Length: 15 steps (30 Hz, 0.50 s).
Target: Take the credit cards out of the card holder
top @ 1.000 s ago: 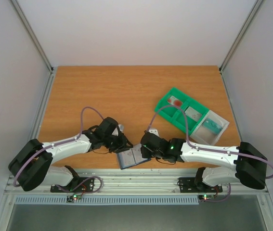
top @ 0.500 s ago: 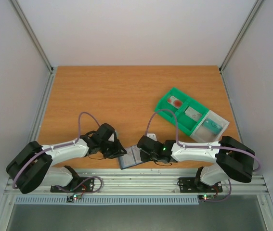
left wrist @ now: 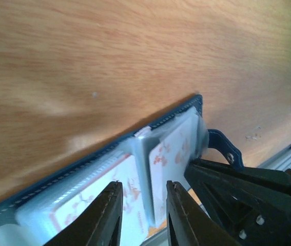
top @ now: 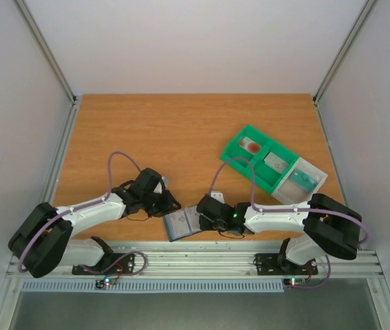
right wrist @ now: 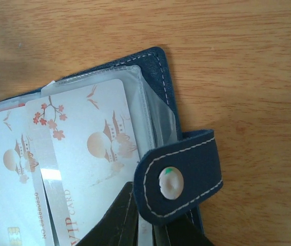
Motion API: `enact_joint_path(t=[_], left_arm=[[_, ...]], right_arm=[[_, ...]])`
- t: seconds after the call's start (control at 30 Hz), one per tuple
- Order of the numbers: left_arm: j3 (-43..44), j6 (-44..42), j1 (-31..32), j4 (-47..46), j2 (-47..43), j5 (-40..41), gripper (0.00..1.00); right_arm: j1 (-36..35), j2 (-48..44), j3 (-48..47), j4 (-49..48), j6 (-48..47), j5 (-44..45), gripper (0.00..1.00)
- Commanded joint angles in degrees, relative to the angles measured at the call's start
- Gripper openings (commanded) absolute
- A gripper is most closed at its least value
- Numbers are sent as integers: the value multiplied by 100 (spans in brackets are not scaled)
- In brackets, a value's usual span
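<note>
The slate-blue card holder lies open at the table's near edge, between both grippers. Whitish credit cards with red prints sit in its clear sleeves. My right gripper is shut on the edge of a sleeve leaf with a card in it, under the closure tab. In the left wrist view that leaf stands tilted up from the holder's stitched edge. My left gripper is open by a narrow gap, with the leaf's edge in line with the gap and touching neither finger. From above, left gripper and right gripper flank the holder.
A green compartmented tray sits at the back right with a red-blotched card, a greyish one and a teal one in it. The metal rail runs just beyond the holder's near side.
My right gripper has come down onto the holder and closed on the sleeve leaf. The left gripper dipped toward the holder and drew back slightly. The holder shifted a little left.
</note>
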<state>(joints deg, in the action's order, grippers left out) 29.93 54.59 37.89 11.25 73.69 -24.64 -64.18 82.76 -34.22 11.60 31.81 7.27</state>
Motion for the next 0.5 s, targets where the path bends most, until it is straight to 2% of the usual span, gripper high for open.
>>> enact_joint_path(t=[0.0,0.47], left_arm=[[-206,298,198,-701,-50,-167,26],[-462,702,352,-2010,753,-80,24]], right_arm=[[20,107,179,-29,199,-53,9],[20,95,196,-52,247,-63,9]])
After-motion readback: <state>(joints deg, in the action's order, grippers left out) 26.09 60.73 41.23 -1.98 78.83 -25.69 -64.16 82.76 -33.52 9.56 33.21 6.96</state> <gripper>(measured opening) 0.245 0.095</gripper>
